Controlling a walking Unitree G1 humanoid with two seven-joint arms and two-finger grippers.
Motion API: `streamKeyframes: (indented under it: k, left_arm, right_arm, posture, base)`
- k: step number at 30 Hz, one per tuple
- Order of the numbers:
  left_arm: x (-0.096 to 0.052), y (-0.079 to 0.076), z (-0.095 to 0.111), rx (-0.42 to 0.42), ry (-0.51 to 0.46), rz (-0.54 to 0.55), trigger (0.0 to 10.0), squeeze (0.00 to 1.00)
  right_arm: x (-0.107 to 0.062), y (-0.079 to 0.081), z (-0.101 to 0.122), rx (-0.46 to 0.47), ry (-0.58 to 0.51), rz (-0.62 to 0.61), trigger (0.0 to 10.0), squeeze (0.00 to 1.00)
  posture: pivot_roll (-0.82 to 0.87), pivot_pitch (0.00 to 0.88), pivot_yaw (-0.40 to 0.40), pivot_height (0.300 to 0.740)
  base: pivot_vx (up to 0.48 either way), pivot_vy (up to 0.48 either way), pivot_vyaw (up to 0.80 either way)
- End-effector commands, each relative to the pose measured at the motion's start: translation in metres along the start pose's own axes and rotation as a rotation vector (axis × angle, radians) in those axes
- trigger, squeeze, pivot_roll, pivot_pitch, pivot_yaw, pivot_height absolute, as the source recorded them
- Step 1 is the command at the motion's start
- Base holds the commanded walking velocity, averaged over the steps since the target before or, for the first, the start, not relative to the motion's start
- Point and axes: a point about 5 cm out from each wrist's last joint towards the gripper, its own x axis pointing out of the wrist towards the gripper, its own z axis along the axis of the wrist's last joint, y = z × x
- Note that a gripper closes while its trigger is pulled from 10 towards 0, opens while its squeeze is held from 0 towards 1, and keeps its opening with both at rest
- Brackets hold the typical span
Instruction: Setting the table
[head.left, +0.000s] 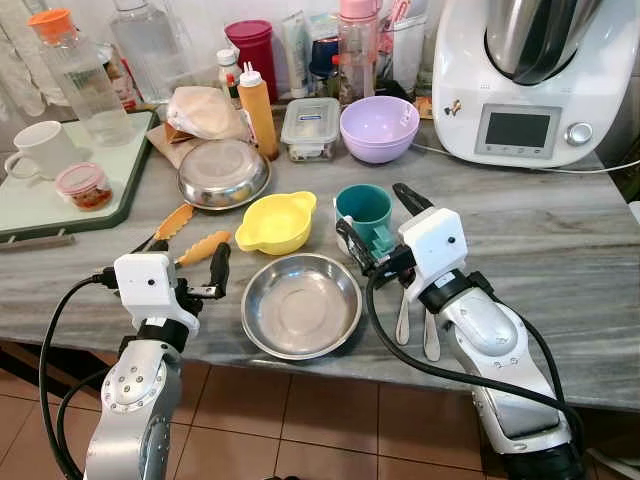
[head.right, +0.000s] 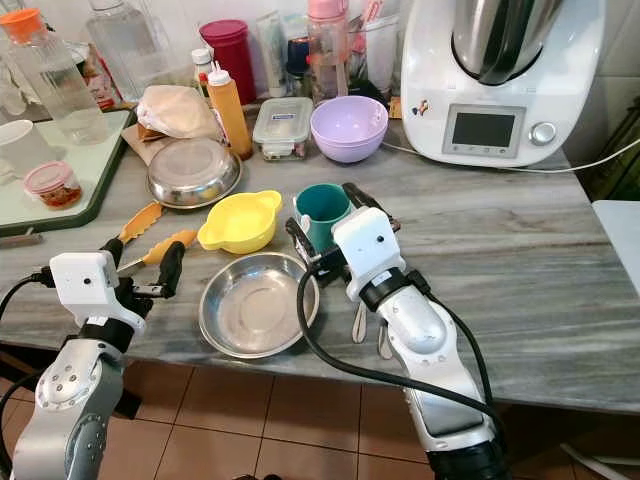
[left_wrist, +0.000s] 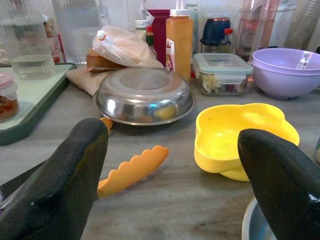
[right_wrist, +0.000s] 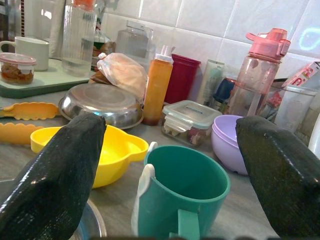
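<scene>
Two steel bowls (head.left: 301, 304), perhaps two spoons (head.left: 403, 318)

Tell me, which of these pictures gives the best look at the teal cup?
The right wrist view: the teal cup sits close up between the open right gripper fingers, with its handle and hollow inside plain. The two eye views show it smaller from above, beside the yellow bowl. The left wrist view catches, at most, a sliver at its edge.

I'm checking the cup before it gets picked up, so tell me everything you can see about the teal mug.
The teal mug looks like matte plastic, standing upright and seemingly empty on the grey marbled counter. Its handle points toward the robot, and a whitish strip runs down its outer wall. It stands right of the yellow bowl and behind the empty steel bowl. The right gripper is open, with its fingers either side of the mug; contact cannot be judged.
</scene>
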Motion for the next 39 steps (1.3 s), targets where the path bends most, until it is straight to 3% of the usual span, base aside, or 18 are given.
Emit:
streamKeyframes:
  k: [1,39]
  left_arm:
    - [0.0008,0.0021,-0.0011,0.011,0.005,-0.004,10.0,0.00]
    - [0.0042,-0.0003,-0.0012,0.029,0.010,-0.017,10.0,0.00]
  right_arm:
    - [0.0022,-0.0003,0.0016,0.000,-0.011,-0.008,10.0,0.00]
    - [0.0023,-0.0027,-0.0008,0.000,-0.002,-0.049,10.0,0.00]
  posture:
    - [-0.18,0.094,0.114,0.740]
    - [-0.17,0.090,0.127,0.740]
  base:
    - [0.000,0.000,0.00]
    - [0.000,0.000,0.00]
